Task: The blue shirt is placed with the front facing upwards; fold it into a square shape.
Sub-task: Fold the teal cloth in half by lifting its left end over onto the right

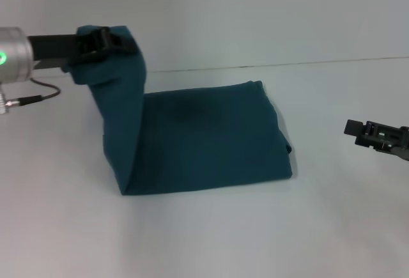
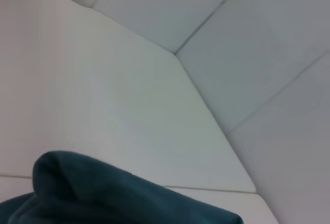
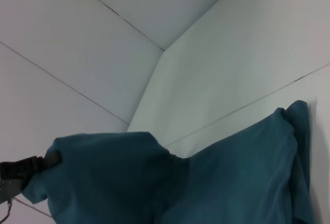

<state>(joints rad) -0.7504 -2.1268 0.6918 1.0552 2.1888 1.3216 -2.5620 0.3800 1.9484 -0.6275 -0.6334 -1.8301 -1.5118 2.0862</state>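
The blue shirt [image 1: 204,140] lies folded into a rough rectangle on the white table, plain teal side up. Its left end is lifted into the air in a hanging flap [image 1: 118,99]. My left gripper [image 1: 105,40] is shut on the top of that flap, high above the table at the left. The raised cloth also shows in the left wrist view as a teal fold [image 2: 103,195]. In the right wrist view the shirt [image 3: 237,177] fills the lower part. My right gripper [image 1: 377,136] hovers at the right edge, apart from the shirt.
The white table [image 1: 211,239] runs to a back edge where it meets a pale wall [image 1: 255,16]. A thin cable [image 1: 32,98] hangs from the left arm.
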